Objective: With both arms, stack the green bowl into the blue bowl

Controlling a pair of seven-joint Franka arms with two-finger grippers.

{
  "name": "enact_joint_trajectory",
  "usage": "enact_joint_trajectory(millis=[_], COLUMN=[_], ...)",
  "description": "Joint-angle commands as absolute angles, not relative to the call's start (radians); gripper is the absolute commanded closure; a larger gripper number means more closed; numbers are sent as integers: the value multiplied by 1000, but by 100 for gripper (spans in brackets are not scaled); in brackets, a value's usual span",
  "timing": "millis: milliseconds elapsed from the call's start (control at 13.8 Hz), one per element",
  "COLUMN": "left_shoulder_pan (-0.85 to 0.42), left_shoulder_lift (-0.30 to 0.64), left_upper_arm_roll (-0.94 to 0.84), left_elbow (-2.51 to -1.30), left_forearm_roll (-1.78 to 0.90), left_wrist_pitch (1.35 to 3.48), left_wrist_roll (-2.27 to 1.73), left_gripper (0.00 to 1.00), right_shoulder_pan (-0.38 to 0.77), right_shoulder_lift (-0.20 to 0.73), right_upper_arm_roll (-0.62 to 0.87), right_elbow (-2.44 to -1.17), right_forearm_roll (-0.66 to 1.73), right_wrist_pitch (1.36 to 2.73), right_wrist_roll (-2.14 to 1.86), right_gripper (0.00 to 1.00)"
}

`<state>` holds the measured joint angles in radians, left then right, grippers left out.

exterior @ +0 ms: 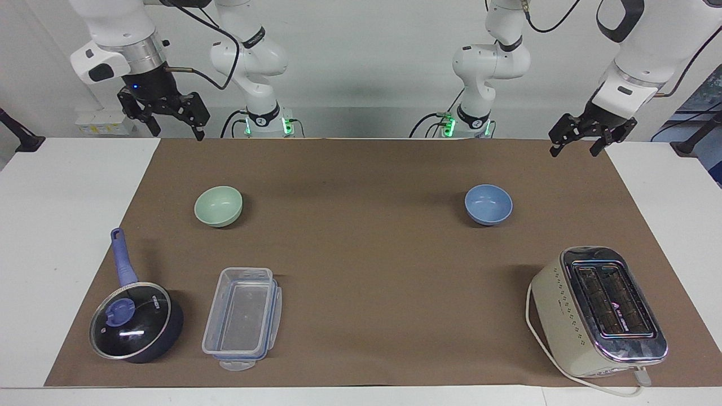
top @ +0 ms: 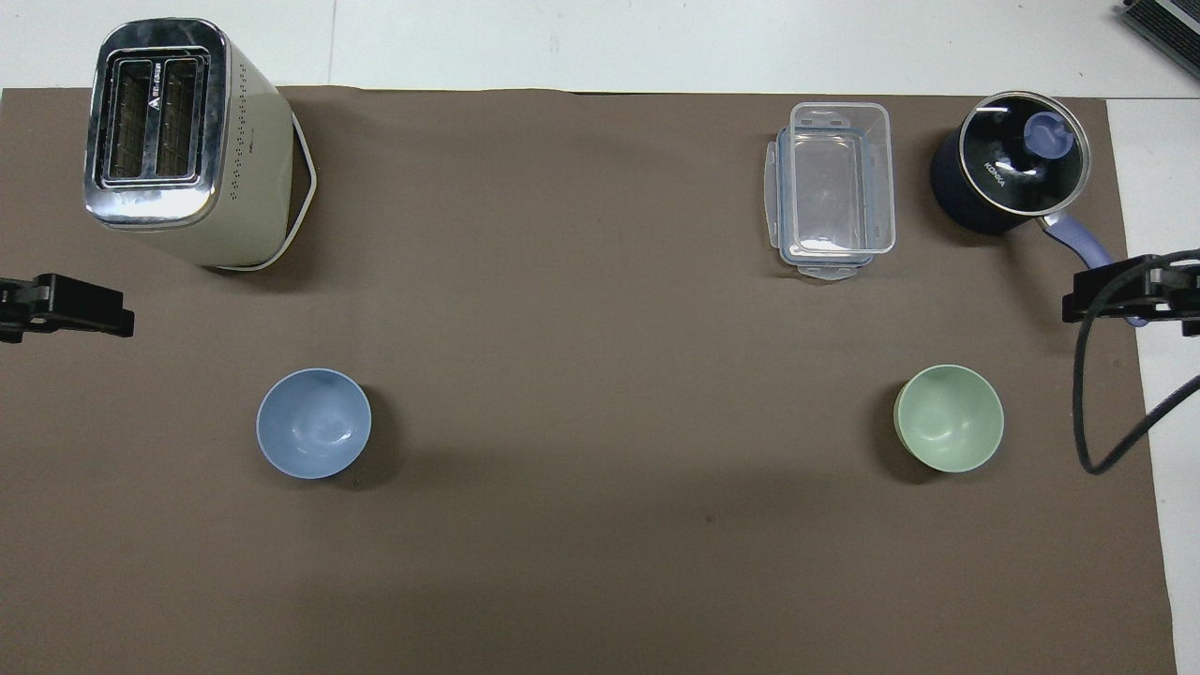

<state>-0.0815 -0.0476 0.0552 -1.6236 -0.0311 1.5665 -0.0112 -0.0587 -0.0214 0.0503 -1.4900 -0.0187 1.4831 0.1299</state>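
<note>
- Overhead view: both black two-finger grippers cut off by side edges; left gripper (top: 66,307), right gripper (top: 1130,295), tips only.
- Dark lidded saucepan's blue handle (top: 1087,248) partly hidden under right gripper.

- A cream toaster (exterior: 598,310) with 2 slots stands near the table corner at the left arm's end, farthest from the robots.
- A clear plastic container (exterior: 242,318) lies beside a lidded dark pan (exterior: 135,324) near the corner at the right arm's end.
- A brown mat (exterior: 366,270) covers the table.

We think this is a robot lab: two white arms (exterior: 248,62) bolted by a table (exterior: 56,225) with brown paper (exterior: 372,254).
</note>
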Motion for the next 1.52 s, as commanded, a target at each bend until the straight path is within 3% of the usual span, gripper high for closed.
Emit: enact_joint_trajectory(millis=[0,1451], left_shoulder_pan=[-71,-71], left_shoulder_lift=[-44,-71], left_upper_arm_roll=[49,51], left_elbow=[-1614,-1753], left_forearm_roll=[-8,-9], left_wrist_pitch=[1543,1641], left_wrist_roll=[33,38], left_gripper=[0,0], right_shoulder_pan=[-69,-69], right_shoulder_lift=[-34,-34], right_upper_arm_roll=[54,54], right_elbow=[-1500,-1500], right_forearm_roll=[0,0], right_wrist_pitch=[1483,1483], right_wrist_roll=[130,130], right_gripper=[0,0])
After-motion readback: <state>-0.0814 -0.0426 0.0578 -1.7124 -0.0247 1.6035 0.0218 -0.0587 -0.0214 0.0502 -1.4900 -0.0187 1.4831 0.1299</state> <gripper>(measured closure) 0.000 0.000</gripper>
